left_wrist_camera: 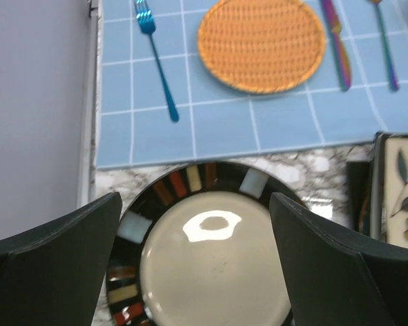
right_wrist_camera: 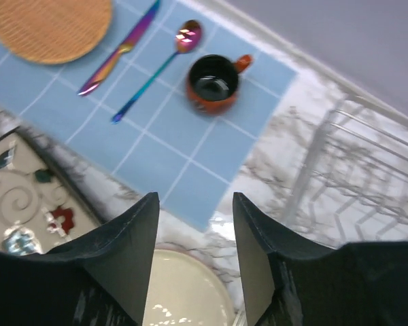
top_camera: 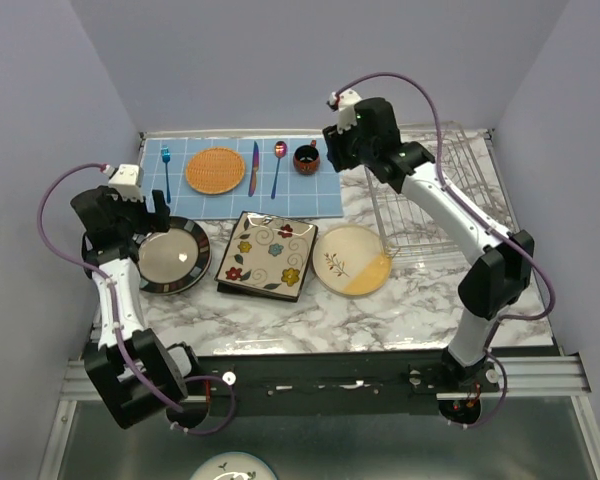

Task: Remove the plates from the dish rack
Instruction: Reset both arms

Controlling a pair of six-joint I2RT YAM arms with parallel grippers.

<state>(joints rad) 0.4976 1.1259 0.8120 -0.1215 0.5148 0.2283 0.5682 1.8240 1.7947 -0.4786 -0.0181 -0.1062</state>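
Rack (top_camera: 420, 235), far right, appears empty. On the table (top_camera: 430, 300): striped plate (top_camera: 175, 258) left, square plate (top_camera: 268, 255) centre, cream plate (top_camera: 352, 260) right. Left gripper (left_wrist_camera: 196, 200) is wide open and empty over the striped plate. Right gripper (right_wrist_camera: 195, 200) is partly open and empty over the cream plate's far edge. Lift both straight up, clear of the rims.

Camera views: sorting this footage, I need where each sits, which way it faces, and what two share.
Top external: above and behind the bases, looking down on the table; left arm and right arm show.
Left wrist: looks down past the left gripper at the stripe-rimmed plate and orange mat.
Right wrist: looks down past the right gripper at the cup and dish rack.
Shared: both wrist views show that mat.
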